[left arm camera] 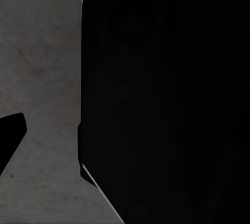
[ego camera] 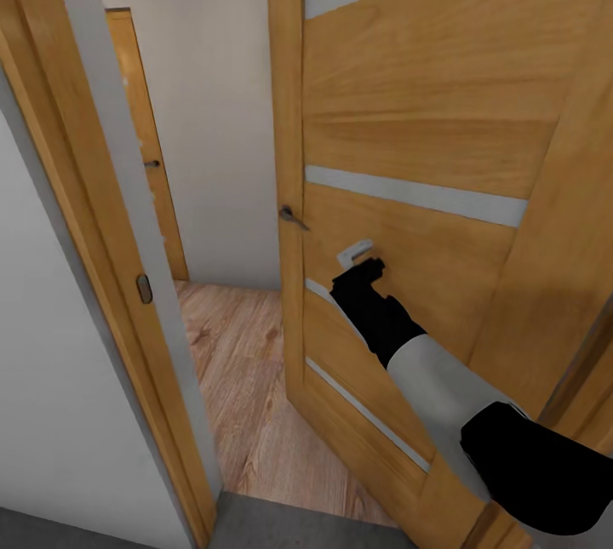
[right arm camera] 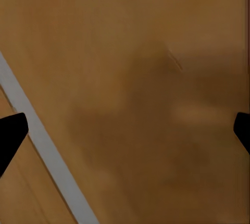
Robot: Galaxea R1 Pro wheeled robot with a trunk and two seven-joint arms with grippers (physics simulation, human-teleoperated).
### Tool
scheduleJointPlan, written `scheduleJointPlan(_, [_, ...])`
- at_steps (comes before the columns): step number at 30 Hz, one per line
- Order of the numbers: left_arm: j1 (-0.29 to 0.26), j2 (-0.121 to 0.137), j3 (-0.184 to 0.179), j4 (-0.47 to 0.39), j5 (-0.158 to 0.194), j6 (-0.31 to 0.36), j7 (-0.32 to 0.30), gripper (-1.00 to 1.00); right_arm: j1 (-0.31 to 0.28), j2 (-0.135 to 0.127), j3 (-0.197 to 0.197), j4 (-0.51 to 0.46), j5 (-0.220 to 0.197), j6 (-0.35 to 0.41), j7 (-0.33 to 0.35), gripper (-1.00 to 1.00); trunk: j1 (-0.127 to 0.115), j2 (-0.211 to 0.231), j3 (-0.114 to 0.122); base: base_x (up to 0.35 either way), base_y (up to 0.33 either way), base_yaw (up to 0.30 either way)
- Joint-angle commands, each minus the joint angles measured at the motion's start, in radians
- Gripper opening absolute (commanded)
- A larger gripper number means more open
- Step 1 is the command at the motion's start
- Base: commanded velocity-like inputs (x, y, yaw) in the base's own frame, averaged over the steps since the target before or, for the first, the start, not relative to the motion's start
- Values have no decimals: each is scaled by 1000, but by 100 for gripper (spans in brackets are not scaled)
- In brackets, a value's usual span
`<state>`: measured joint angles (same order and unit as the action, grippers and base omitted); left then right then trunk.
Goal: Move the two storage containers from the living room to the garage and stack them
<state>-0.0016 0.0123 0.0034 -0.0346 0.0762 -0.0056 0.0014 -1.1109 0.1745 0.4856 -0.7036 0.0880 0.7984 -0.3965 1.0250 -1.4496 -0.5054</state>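
Light wood plank flooring [ego camera: 247,379] lies beyond the ajar orange-brown wooden door [ego camera: 409,149], against whose panel the right gripper [ego camera: 362,264] rests wide open and empty; left gripper state undeterminable; storage containers, likely rigid, are unlocated.

Two wooden doors: one open door [ego camera: 409,191], one farther door [ego camera: 145,140].
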Motion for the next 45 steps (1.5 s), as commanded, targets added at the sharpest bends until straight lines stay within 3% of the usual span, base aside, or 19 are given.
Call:
scheduleJointPlan(1, [0, 0, 0, -1, 8, -1, 0, 100, -1, 0, 4, -2, 39, 14, -1, 100, 0, 0, -1, 1, 0, 0])
scheduleJointPlan(14, [0, 0, 0, -1, 8, -1, 0, 100, -52, 0, 16, 19, 23, -18, 14, 100, 0, 0, -1, 0, 0, 0])
scheduleJointPlan(20, [0, 0, 0, -1, 8, -1, 0, 100, -53, 0, 15, 10, 5, -21, 102, 100, 0, 0, -1, 0, 0, 0])
scheduleJointPlan(24, [0, 0, 1, -1, 8, -1, 0, 100, -52, 0, 15, 9, 3, -23, 121, 100, 0, 0, -1, 0, 0, 0])
scheduleJointPlan(45, [0, 1, 1, 0, 8, -1, 1, 100, -53, 0, 13, 10, -21, -45, 127, 100, 0, 0, -1, 0, 0, 0])
